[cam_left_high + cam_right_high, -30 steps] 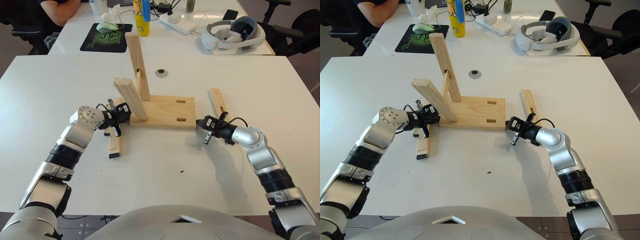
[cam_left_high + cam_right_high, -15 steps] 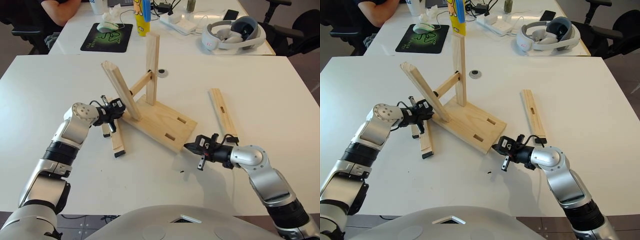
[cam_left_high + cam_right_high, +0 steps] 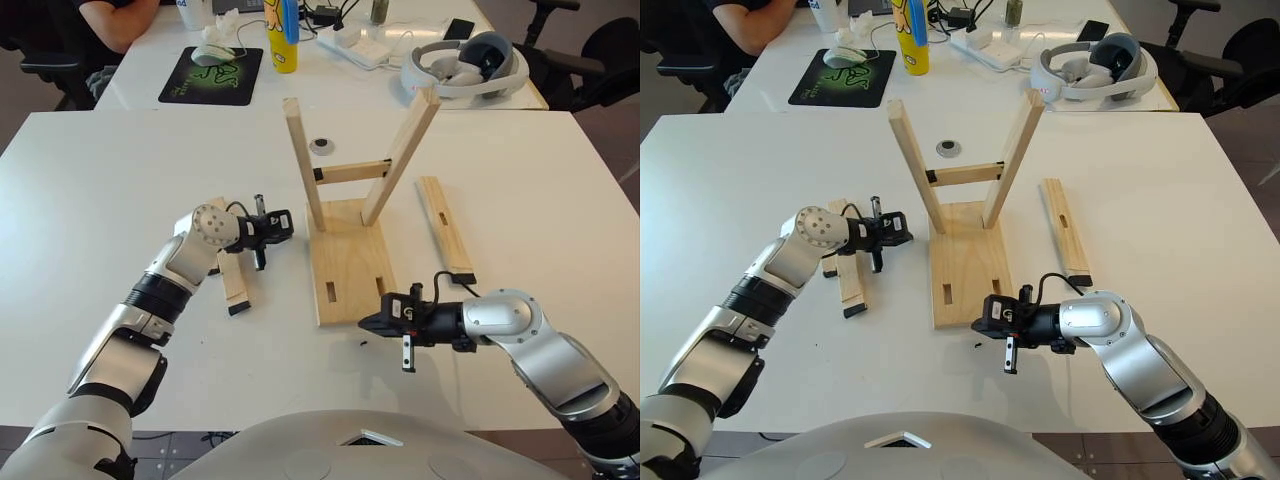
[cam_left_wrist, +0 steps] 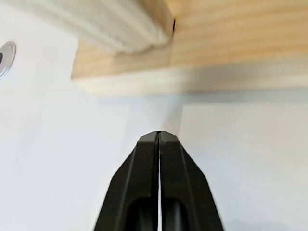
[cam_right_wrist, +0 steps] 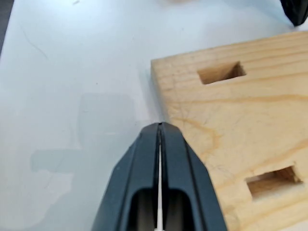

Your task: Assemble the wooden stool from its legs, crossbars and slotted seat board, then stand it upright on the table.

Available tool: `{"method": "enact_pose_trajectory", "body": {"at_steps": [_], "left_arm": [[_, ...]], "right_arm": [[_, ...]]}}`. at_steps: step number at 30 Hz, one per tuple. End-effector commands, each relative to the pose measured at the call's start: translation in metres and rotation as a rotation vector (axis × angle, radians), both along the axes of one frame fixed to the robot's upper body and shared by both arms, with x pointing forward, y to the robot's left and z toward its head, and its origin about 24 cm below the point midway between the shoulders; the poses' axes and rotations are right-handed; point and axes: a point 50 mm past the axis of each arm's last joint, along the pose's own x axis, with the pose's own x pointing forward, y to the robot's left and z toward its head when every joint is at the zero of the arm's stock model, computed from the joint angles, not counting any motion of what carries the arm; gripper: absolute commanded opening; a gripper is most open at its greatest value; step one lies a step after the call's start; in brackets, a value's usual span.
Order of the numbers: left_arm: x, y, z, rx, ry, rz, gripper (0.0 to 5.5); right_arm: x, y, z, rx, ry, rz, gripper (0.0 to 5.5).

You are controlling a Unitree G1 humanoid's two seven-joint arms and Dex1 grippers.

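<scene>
Seat board lies flat on the white worktop, long axis running away from the robot. Two legs are seated in its far end: left leg leans outward to the left, right leg leans outward to the right. One crossbar spans between them about halfway up. Two slots near the board's close end are open.

Loose leg lies flat on the worktop to the right of the board, apart from it. Another loose wooden piece lies to the left, partly under the left forearm.

Left pincer: fingers pressed together, holding nothing, low over the worktop just beside the board's left edge near the left leg's foot; the wrist view shows a narrow gap to the wood.

Right pincer: fingers pressed together, holding nothing, tip at the middle of the board's near edge; cannot tell whether it touches.

A grommet sits in the worktop behind the legs.
</scene>
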Motion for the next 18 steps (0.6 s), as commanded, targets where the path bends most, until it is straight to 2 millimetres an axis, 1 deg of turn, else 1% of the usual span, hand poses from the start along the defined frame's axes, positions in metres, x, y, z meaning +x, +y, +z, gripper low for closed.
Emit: {"method": "enact_pose_trajectory", "body": {"at_steps": [1, 2, 3, 5, 6, 7, 8, 10, 12, 13, 15, 16, 17, 18], "left_arm": [[0.004, 0.019, 0.002, 0.046, -0.032, 0.057, 0.02], [0.004, 0.021, 0.003, 0.049, -0.045, 0.066, 0.02], [0.003, 0.032, 0.008, 0.056, -0.061, 0.099, 0.02], [0.000, 0.045, 0.014, 0.066, -0.076, 0.133, 0.02], [-0.002, 0.051, 0.023, 0.040, -0.081, 0.159, 0.02], [-0.004, 0.054, 0.030, 0.019, -0.084, 0.173, 0.02], [-0.007, 0.054, 0.038, -0.024, -0.081, 0.183, 0.02], [-0.011, 0.053, 0.047, -0.068, -0.074, 0.190, 0.02], [-0.015, 0.053, 0.054, -0.127, -0.073, 0.220, 0.02], [-0.017, 0.062, 0.057, -0.139, -0.086, 0.267, 0.02], [-0.020, 0.071, 0.060, -0.142, -0.100, 0.324, 0.02], [-0.021, 0.081, 0.060, -0.133, -0.117, 0.372, 0.02], [-0.021, 0.087, 0.060, -0.127, -0.128, 0.401, 0.02], [-0.022, 0.097, 0.057, -0.086, -0.146, 0.436, 0.02]], "right_arm": [[0.003, -0.005, 0.002, -0.014, -0.011, -0.033, 0.00], [0.002, -0.005, 0.002, -0.011, -0.010, -0.035, 0.00], [0.003, -0.004, 0.006, 0.012, -0.013, -0.045, 0.00], [0.004, -0.003, 0.011, 0.038, -0.017, -0.056, 0.00], [0.004, -0.005, 0.015, 0.048, -0.022, -0.069, 0.00], [0.004, -0.007, 0.018, 0.052, -0.025, -0.078, 0.00], [0.004, -0.006, 0.027, 0.100, -0.018, -0.090, 0.00], [0.002, -0.005, 0.038, 0.156, -0.006, -0.097, 0.00], [0.010, -0.005, 0.057, 0.262, -0.025, -0.147, 0.00], [0.019, -0.009, 0.066, 0.326, -0.050, -0.214, 0.00], [0.028, -0.015, 0.075, 0.392, -0.065, -0.292, 0.00], [0.038, -0.026, 0.076, 0.406, -0.119, -0.408, 0.00], [0.044, -0.034, 0.076, 0.408, -0.155, -0.486, 0.00], [0.056, -0.052, 0.069, 0.360, -0.222, -0.629, 0.00]]}}
